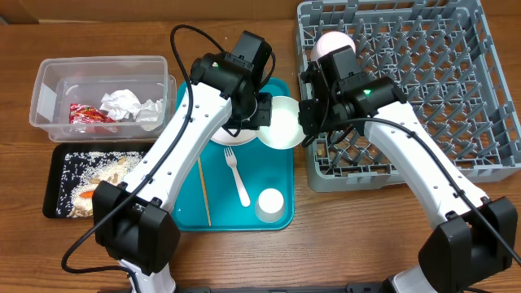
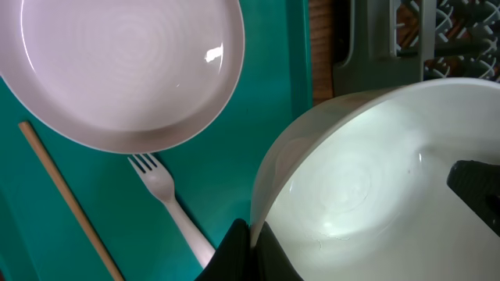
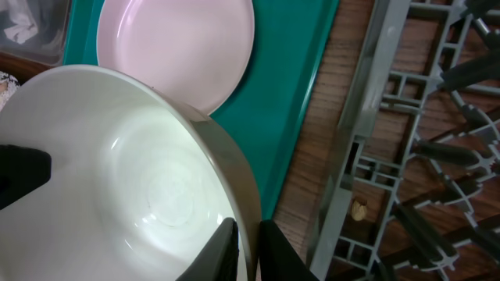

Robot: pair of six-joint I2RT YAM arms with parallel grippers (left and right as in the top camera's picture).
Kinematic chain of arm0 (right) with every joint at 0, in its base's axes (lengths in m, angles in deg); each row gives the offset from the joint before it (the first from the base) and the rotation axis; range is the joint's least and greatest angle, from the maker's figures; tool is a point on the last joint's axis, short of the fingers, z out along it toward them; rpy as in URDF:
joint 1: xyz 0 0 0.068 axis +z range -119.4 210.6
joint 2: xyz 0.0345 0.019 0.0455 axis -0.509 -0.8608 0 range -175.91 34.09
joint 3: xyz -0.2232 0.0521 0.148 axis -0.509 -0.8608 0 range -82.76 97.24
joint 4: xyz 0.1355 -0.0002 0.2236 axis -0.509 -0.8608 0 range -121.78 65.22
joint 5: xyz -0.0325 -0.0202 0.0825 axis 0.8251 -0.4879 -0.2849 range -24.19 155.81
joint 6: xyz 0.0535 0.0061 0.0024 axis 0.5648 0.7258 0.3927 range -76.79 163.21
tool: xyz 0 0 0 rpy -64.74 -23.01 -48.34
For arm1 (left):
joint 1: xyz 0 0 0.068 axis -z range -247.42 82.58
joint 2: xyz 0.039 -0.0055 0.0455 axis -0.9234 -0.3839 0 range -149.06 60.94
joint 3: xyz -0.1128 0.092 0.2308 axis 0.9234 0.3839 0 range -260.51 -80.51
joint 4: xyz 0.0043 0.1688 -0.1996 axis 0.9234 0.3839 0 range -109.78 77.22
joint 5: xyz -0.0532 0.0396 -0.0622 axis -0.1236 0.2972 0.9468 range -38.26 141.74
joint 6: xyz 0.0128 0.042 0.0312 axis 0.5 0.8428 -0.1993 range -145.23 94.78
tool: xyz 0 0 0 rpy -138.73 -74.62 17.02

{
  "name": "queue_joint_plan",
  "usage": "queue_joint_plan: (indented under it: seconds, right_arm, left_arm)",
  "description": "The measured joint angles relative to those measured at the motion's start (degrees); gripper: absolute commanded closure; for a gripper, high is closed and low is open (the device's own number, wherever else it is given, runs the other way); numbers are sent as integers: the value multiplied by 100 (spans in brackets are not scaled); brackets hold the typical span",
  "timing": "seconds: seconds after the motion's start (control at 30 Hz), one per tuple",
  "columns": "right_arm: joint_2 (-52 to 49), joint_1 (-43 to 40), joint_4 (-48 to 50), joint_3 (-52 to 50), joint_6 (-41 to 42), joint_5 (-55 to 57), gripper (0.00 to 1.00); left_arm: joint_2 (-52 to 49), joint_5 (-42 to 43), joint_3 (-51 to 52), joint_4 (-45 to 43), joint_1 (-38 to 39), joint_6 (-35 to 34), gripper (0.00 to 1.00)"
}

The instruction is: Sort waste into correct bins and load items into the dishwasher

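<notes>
The left gripper (image 2: 251, 238) and right gripper (image 3: 246, 242) are each pinching the bowl (image 1: 281, 124) by its rim, holding it over the teal tray (image 1: 274, 175) beside the grey rack (image 1: 423, 81) on a wooden table (image 1: 350, 240).

left arm reaching forward-right; left claw (image 2: 250, 246) pinched closed; right arm bent leftward; right claw (image 3: 244, 242) pinched closed

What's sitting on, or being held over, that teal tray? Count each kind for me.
plate: 1
bowl: 1
fork: 1
cup: 1
wooden stick: 1
Total: 5
</notes>
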Motion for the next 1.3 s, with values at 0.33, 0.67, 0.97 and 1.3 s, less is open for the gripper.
queue_joint_plan:
  seconds: [0.33,0.67,0.97,1.3]
  right_arm:
    - [-7,7,66,0,-26,-55,83]
    - [-52,0,48,-22,-7,151,96]
    - [-52,4,81,-22,-4,94,96]
    - [-52,0,116,-22,-20,55,90]
  left_arm:
    - [0,140,0,-4,4,68,96]
    - [0,192,-37,35,-7,129,96]
    - [0,258,-122,55,4,223,44]
    - [-7,323,-1478,590,-122,415,38]
